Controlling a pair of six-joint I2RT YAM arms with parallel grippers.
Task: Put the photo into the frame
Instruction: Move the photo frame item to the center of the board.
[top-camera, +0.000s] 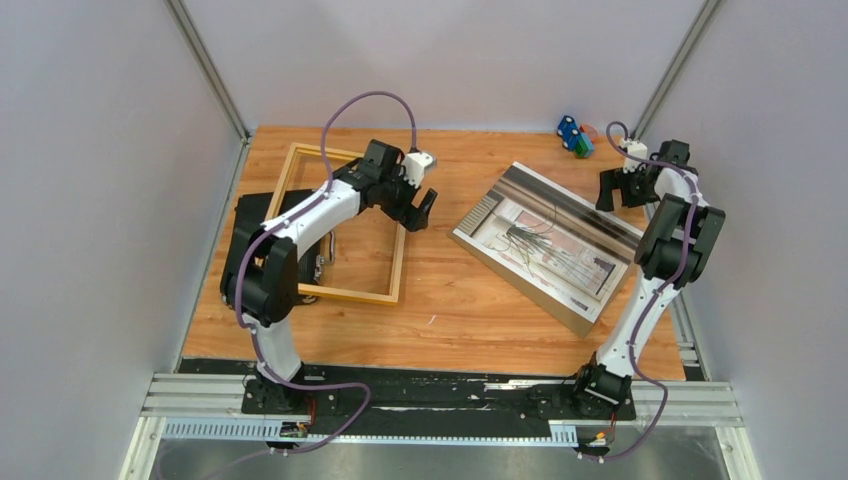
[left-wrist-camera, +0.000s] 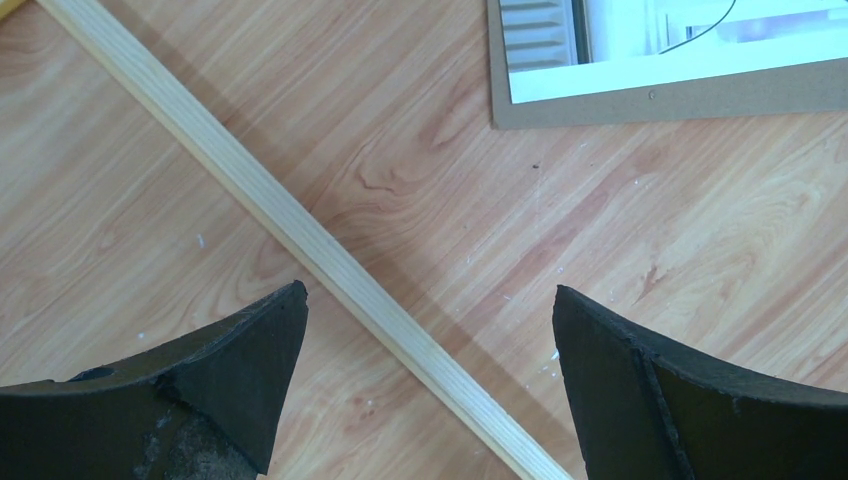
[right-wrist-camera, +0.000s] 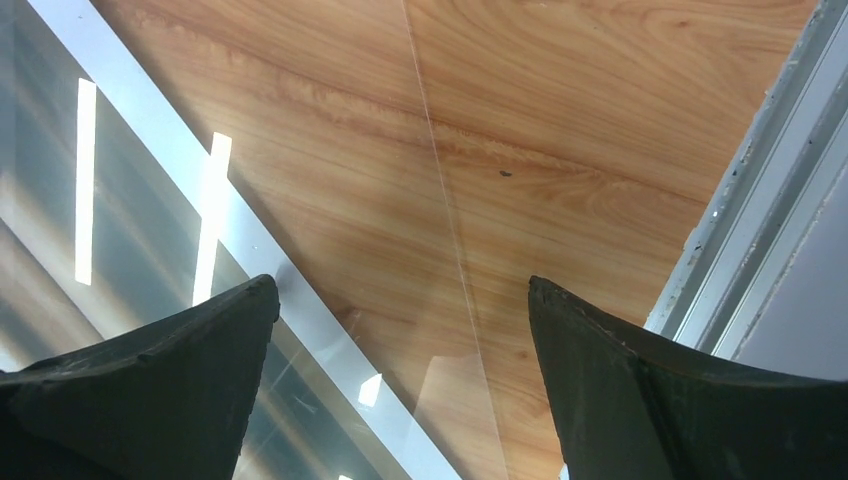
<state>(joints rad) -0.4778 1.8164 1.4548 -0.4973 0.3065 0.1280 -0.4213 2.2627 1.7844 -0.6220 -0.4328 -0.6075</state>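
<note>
**Fig.** Two-arm rig, top view w/ wrist insets; read near → far.

**Near edge:** both arm bases, w/ bare tabletop (top-camera: 450, 320) ahead of them.

**Left half:** the frame (top-camera: 398, 262) lies flat toward the far-left corner, its left side overlapping a black case (top-camera: 258, 212). Wood grain shows through its centre, so nothing is loaded yet. The left gripper (top-camera: 424, 212) hovers over the frame's right rail w/ fingers (left-wrist-camera: 230, 380) spread wide. The rail runs diagonally betw. them w/o contact, prob. lined up to grasp or steady it.

**Right half:** the photo (top-camera: 545, 245) lies face up on a brown backing board (left-wrist-camera: 700, 100), skewed to the table edges & well apart from the frame.
- **Right wrist inset:** a clear sheet (right-wrist-camera: 350, 200) w/ lamp reflections appears to cover the print & overhang onto the wood. It is judged to be the pane, not certain.
- **Right gripper** (top-camera: 617, 192): is down at table level by the photo's far-right end, near the right edge, fingers (right-wrist-camera: 170, 390) wide, holding nothing.

**Far-right corner:** small blue-green objects (top-camera: 574, 138), too small to identify.

**Text/brands:** none legible in any view.
</note>
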